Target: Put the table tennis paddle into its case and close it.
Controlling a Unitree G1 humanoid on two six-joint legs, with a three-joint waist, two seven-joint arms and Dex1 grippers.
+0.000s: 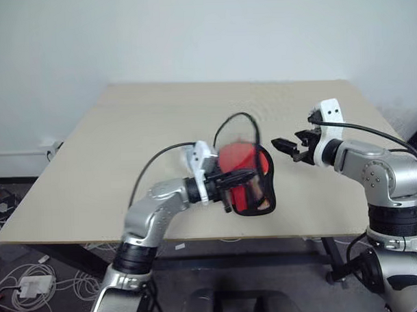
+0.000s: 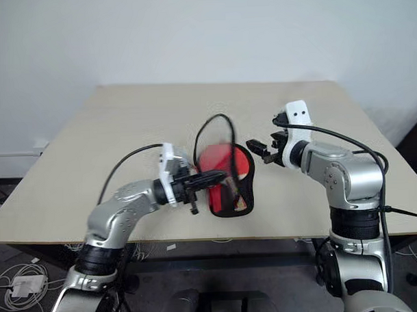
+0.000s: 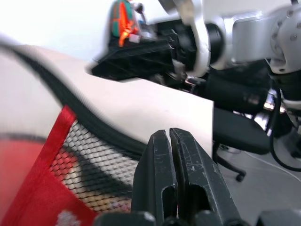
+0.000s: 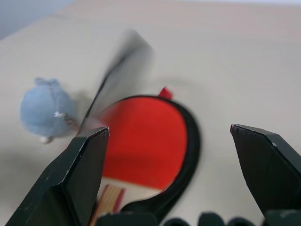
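Two grippers meet over the table (image 1: 92, 146). The left gripper (image 1: 247, 176) (fingers pressed together) reaches over the case (image 1: 265, 195) holding the table tennis paddle (image 4: 146, 141). The right gripper (image 1: 282, 145) hangs just beside it, jaws spread wide.

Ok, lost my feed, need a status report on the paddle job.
Left gripper shut at the case. Right gripper open, holding nothing. Paddle lies in case, lid up. Small soft lump beside it.

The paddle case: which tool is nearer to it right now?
Left. The left tool is shut right at the paddle case, over its open side with the red paddle inside. The right tool hangs open just beyond the case's far-right edge.
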